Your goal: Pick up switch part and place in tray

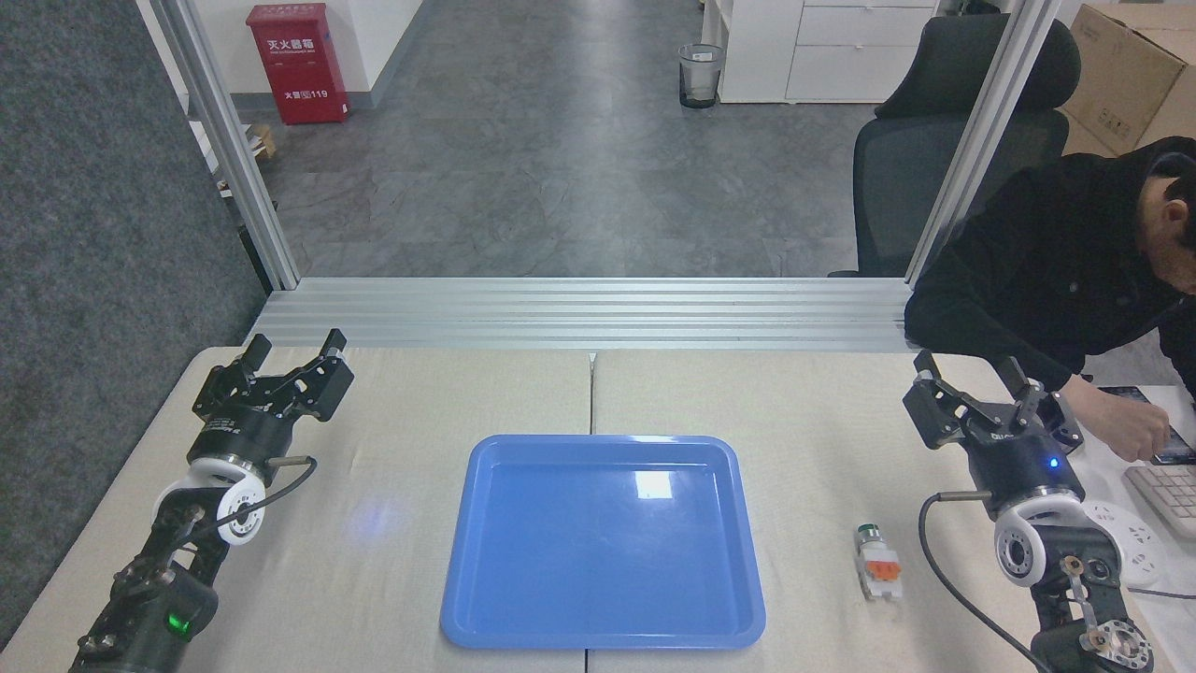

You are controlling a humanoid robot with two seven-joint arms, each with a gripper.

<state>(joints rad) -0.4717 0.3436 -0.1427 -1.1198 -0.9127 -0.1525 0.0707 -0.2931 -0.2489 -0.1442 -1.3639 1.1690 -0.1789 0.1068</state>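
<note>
The switch part lies flat on the table to the right of the tray, its dark green button end pointing away from me and its orange middle showing. The blue tray sits in the middle of the table with nothing in it. My right gripper hovers open at the far right, well behind the switch part and apart from it. At the far left my left gripper is open too, holding nothing.
A person in black leans in at the right edge, a hand close to my right gripper. A keyboard and a white power strip lie at the right table edge. A seam divides the tabletop.
</note>
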